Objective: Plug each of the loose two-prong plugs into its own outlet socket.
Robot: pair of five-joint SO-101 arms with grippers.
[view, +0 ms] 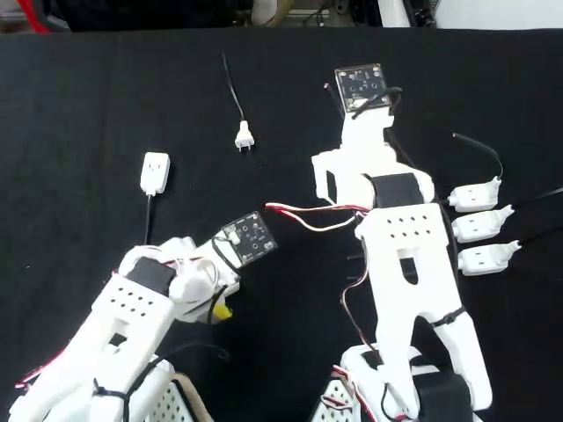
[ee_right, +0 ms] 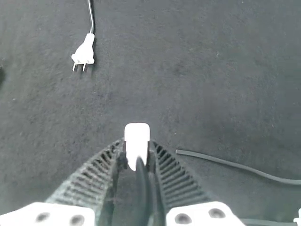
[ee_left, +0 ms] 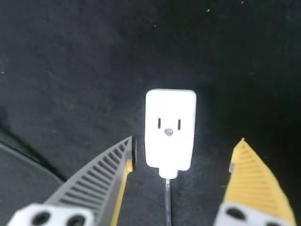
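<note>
Step, as judged: three joined pairs (view: 479,224) lie at 3 o'clock, with two pairings open.
- Right gripper (ee_right: 137,146): clamped on a white piece (ee_right: 137,132) with a black cord. Plug or socket cannot be told.
- Left gripper (ee_left: 186,140): wide, aimed at a second socket, not touching.
- Socket: 10 o'clock, slots up, long axis 12–6, cord toward 6.
- Loose plug (view: 244,136): 12 o'clock, prongs toward 6.

Next: steady the socket and line prongs with slots.

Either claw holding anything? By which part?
Right claw grips a white plug by the sides of its body, cord trailing back. Left claw is open, holding nothing.
</note>
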